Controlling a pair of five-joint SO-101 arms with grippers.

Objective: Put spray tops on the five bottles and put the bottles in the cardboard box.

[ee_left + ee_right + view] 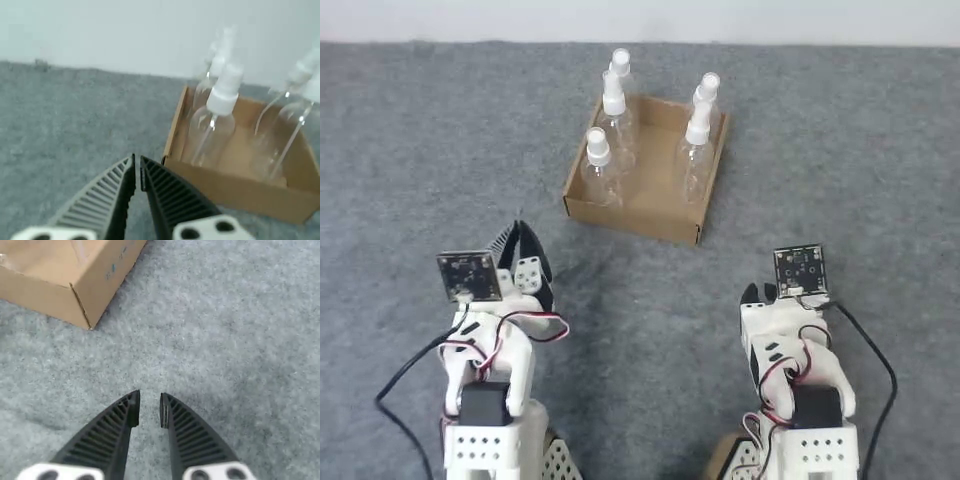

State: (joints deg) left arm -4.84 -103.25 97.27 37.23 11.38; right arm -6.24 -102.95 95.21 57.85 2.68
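Your five clear plastic spray-topped bottles [601, 178] stood in the brown cardboard box [632, 219], upper centre, your left jaws closed, right jaws barely parted.

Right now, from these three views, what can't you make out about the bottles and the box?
High view: spray tops too small to tell whether they are fully seated.
Left wrist view: bottles blurred; some cut by the frame edge.
Right wrist view: cardboard box mostly cut off by the edge, contents unclear.

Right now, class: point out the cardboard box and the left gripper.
cardboard box [632, 222]: high view, its front wall.
left gripper [137, 160]: left wrist view, between its fingertips.
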